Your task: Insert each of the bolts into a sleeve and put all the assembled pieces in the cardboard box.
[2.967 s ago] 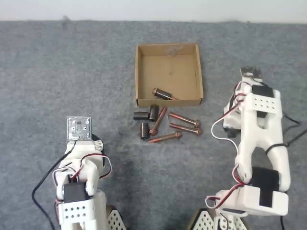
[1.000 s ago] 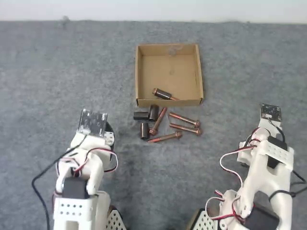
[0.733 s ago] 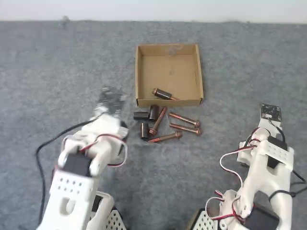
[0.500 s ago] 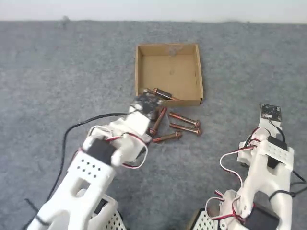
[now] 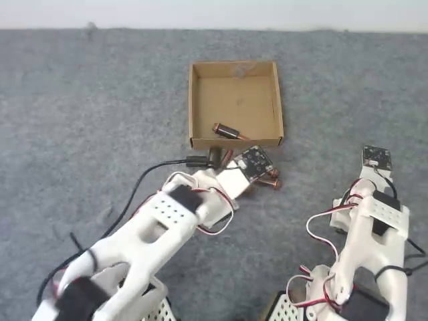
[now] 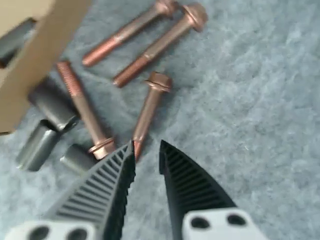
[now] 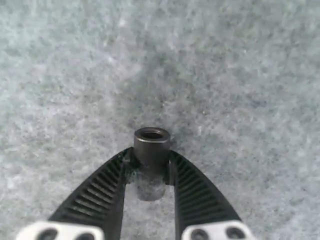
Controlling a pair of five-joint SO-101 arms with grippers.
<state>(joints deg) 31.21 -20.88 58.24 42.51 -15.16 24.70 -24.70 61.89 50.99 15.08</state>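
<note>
One sleeve (image 7: 151,141) clamped in right pincer (image 7: 151,156); left pincer (image 6: 146,146) narrowly parted beside bolt (image 6: 148,110)

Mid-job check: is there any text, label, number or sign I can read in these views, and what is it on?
No text can be read.
The box has a faint mark near its far wall, too small to read.
The left board and right board have print too small to read.
The bolts and sleeve show no markings.

Four loose bolts (image 6: 147,112), four sleeves (image 7: 151,145), one assembled piece (image 5: 227,131), one cardboard box (image 5: 234,142)
</note>
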